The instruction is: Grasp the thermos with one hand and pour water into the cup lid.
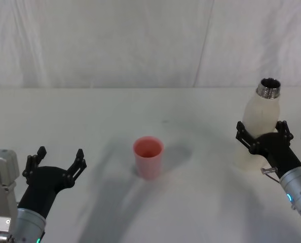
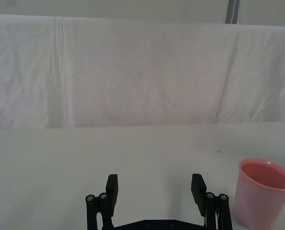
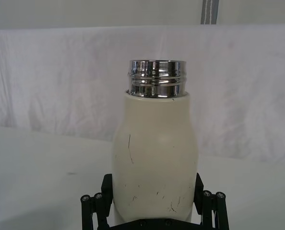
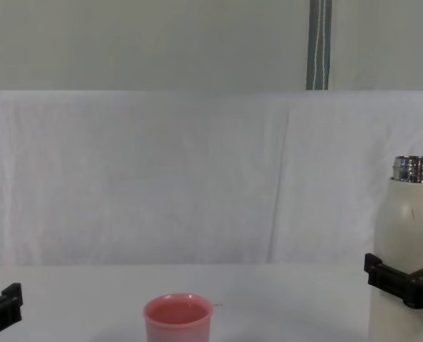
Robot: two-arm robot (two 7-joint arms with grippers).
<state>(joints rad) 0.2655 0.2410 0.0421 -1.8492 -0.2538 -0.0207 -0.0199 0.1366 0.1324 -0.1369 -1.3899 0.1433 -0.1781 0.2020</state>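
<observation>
Fingers [image 3: 95,203] of right gripper [image 1: 263,135] straddle lower body of tall cream-white matte thermos [image 1: 258,117], scuffed, shiny threaded steel neck uncapped, upright near right edge of white desk [image 1: 105,121]. Small pink tapered plastic cup lid mid-desk. Left gripper [image 1: 58,164] spread, holding nothing, near-left corner.

The right gripper [image 1: 263,134] sat at three o'clock, fingers spread (both sides); the left gripper [image 1: 55,161], at eight, gaped.
</observation>
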